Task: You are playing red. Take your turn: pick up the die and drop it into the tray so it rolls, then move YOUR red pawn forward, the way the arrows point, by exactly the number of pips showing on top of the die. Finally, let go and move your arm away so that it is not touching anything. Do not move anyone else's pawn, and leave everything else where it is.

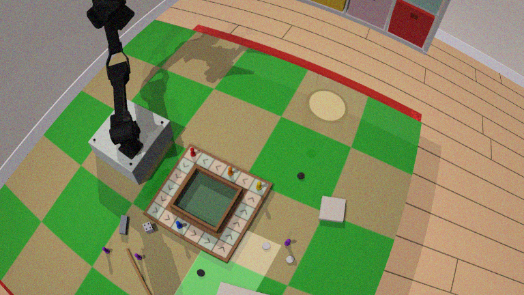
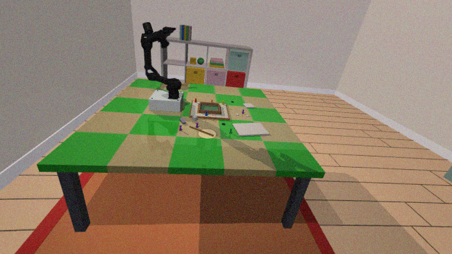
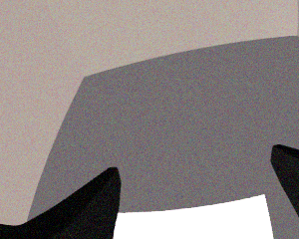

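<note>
- So the claw (image 2: 170,30) (image 3: 199,166) is up in the air, way above the table, and it's released: fingers spread wide with nothing between them.
- The black arm (image 1: 118,94) (image 2: 147,53) rises from a pale box (image 1: 110,155) (image 2: 166,105) near the board's red-pawn corner.
- The die (image 1: 147,227) (image 2: 195,118) is sitting on the tabletop, outside the game board (image 1: 185,237) (image 2: 209,117), near its edge. Looks like four pips on top to me.
- The tray (image 1: 220,178) (image 2: 199,108) is the brown-walled, green-bottomed square in the middle of the board. No die in it.
- The red pawn (image 1: 192,152) (image 2: 195,100) stands upright on a corner square.
- The orange pawn (image 1: 230,171) (image 2: 212,100) and yellow pawn (image 1: 258,186) (image 2: 223,102) share one side with it, yellow on the other corner. The blue pawn (image 1: 178,224) (image 2: 206,113) is on the opposite side, nearest the die.
- A little grey block (image 1: 123,225) (image 2: 182,120) lies near the die, and a thin brown stick (image 1: 138,272) (image 2: 201,131) lies close to a purple pawn (image 1: 138,256) (image 2: 196,124).
- Over past the yellow side there's a white slab (image 1: 332,209) (image 2: 248,105), well apart from the board.
</note>
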Controlling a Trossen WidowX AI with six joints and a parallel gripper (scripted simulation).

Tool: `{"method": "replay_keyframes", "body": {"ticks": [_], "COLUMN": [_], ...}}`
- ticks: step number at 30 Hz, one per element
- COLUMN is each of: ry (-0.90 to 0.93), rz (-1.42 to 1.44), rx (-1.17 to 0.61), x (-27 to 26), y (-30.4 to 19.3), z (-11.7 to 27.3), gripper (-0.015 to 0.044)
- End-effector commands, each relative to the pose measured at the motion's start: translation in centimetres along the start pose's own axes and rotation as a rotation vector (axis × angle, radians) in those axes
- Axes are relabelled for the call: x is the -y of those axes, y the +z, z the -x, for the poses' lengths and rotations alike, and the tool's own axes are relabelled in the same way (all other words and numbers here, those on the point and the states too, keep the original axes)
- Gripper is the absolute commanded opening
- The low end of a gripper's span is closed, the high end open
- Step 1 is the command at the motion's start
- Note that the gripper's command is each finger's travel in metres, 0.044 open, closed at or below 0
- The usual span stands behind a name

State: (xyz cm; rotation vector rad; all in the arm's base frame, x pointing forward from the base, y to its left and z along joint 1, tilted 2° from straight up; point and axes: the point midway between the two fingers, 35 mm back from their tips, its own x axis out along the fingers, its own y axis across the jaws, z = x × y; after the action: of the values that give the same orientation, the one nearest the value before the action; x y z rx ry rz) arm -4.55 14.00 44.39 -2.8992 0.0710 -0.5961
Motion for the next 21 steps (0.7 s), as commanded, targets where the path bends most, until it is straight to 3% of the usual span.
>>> {"method": "replay_keyframes", "body": {"ticks": [1, 5, 13, 21], "ry": [0.004, 0.094, 0.399, 0.847], "rz": [-0.012, -0.262, -0.851, -1.392], "rx": [0.004, 0.086, 0.229, 0.257], "x": [-0.2, -3.8, -13.3, -23.4], "y": [0.0, 0.0, 3.5, 11.7], "z": [-0.2, -4.5, -13.7, -19.8], "gripper": [0.0374, 0.0275, 0.0275, 0.0275]}}
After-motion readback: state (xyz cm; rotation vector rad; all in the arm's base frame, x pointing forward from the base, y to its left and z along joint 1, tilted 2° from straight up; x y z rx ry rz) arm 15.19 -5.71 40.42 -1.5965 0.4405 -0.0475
